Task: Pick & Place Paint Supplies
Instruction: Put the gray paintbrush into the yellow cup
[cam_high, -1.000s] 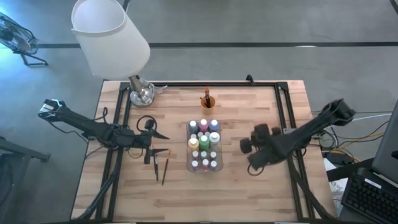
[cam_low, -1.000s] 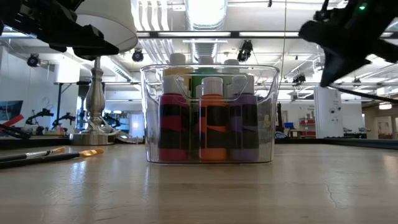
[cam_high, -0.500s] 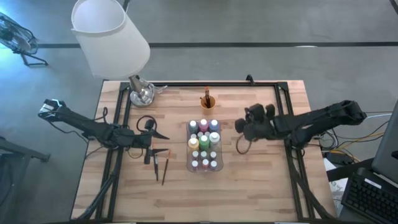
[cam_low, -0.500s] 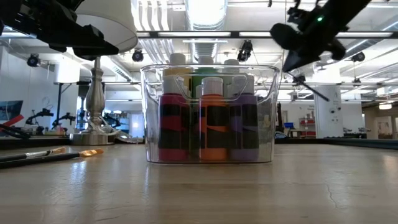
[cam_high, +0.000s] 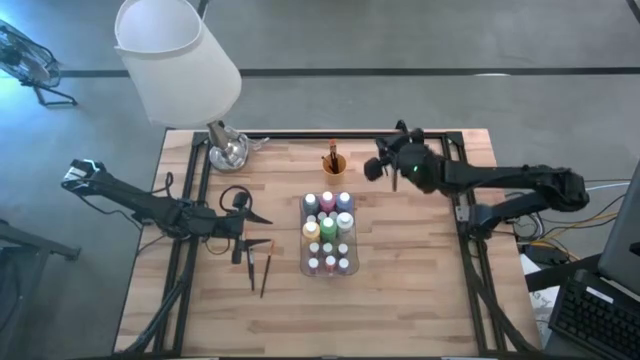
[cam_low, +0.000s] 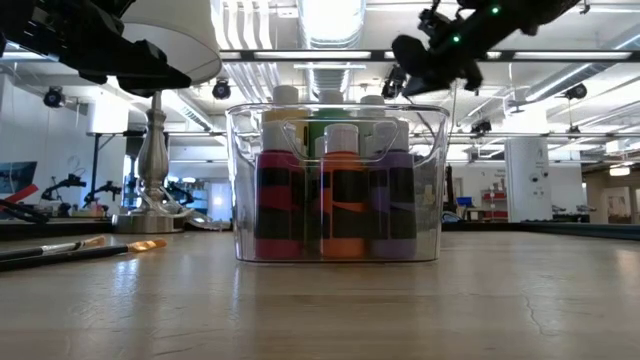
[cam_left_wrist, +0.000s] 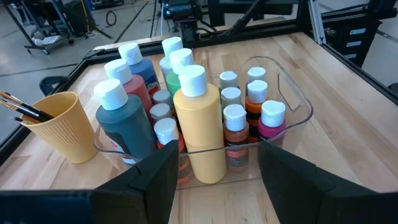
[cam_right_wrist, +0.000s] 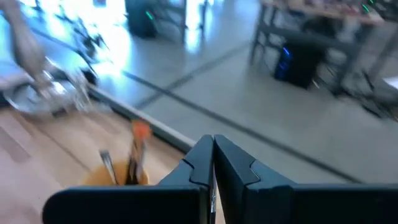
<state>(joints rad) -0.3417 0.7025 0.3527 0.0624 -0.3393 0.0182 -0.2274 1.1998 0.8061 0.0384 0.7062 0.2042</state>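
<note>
Wooden surface (cam_high: 400, 290): two brushes (cam_high: 259, 268) lie lengthwise just beside left tool (cam_high: 243, 225), released, empty. Right tool (cam_high: 372, 168) clenched on a brush, hovers near cup (cam_high: 334, 163).

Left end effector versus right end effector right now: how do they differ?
The left end effector is open, well above the table left of the tray, by the loose brushes. The right end effector is shut, raised near the far edge, beside the orange cup. The left holds nothing; the right holds a brush.
</note>
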